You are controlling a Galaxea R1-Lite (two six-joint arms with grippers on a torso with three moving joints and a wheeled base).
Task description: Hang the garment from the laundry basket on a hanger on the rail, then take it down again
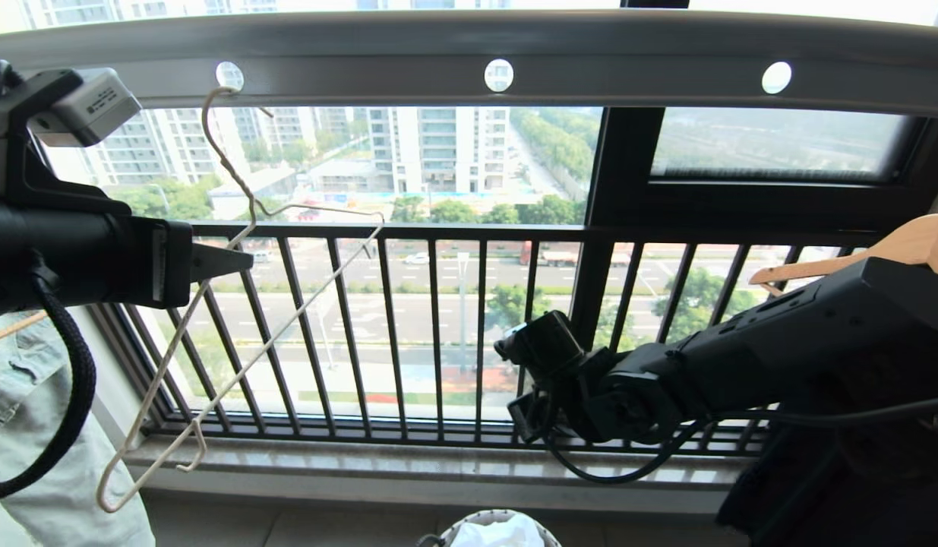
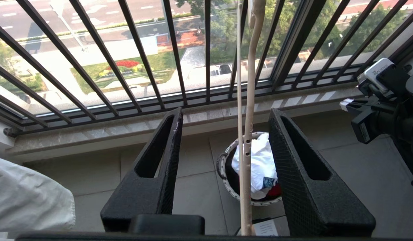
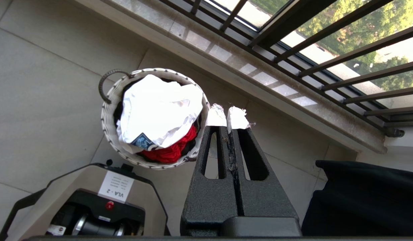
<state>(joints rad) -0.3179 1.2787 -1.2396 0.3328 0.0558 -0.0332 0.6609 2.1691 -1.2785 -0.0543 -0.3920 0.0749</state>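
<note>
Rail (image 1: 628,57): the grey pierced bar spans the top of the scene, in front of the window.
Window railing (image 1: 438,334): black bars at the far side, above a pale stone sill (image 1: 438,471).
Right gripper (image 3: 228,117): low at the right, over the floor beside the basket, fingers pressed together.
Left gripper (image 2: 226,167): raised at the left, fingers spread apart on either side of the hanger's wire, not pinching it.
Hanger (image 1: 233,304): empty, tilted, its hook in the rail's leftmost visible hole.
Laundry basket (image 3: 107,124): on the tiled floor, near the sill.
Garment (image 3: 156,110): crumpled on top in the basket, over a red cloth (image 3: 169,150).
</note>
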